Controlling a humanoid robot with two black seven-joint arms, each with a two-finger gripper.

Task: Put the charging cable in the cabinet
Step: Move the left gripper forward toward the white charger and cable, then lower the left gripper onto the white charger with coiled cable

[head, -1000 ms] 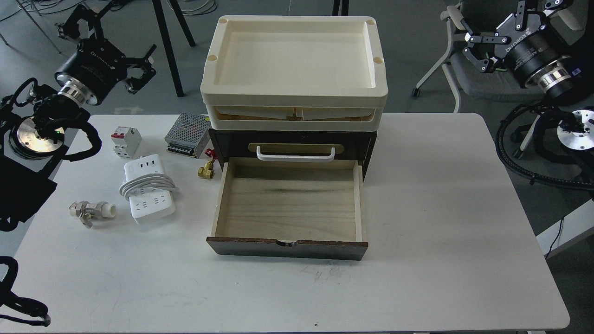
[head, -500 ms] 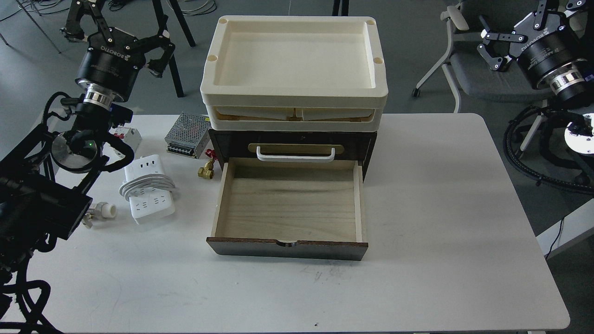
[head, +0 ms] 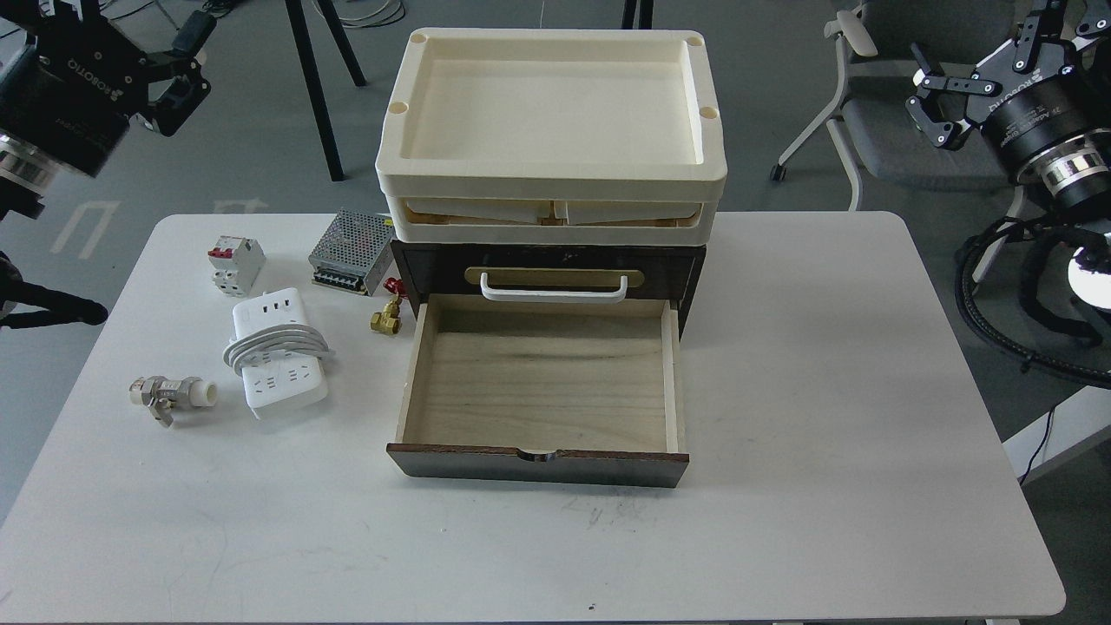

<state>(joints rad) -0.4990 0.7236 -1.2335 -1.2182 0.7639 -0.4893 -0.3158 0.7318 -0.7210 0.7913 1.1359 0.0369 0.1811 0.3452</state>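
Observation:
The charging cable [head: 276, 360], a white power strip with its cord wound around the middle, lies on the table left of the cabinet. The cabinet [head: 547, 265] is dark brown with a white handle [head: 553, 289]. Its light wood drawer [head: 538, 382] is pulled out and holds nothing. My left gripper [head: 121, 30] is open, high at the top left, far behind the table's left edge and far from the power strip. My right gripper [head: 985, 52] is open at the top right, beyond the table's far right corner. Neither holds anything.
Cream trays [head: 551, 178] are stacked on the cabinet. A white-and-red circuit breaker [head: 234, 265], a silver perforated power supply [head: 351, 252], a brass valve [head: 386, 317] and a silver valve [head: 169, 397] lie around the power strip. A chair [head: 885, 139] stands behind the table [head: 825, 391].
My left arm has swung up and to the left, off the table's left side, uncovering the circuit breaker and silver valve. My right gripper has drifted slightly right. The objects have not moved.

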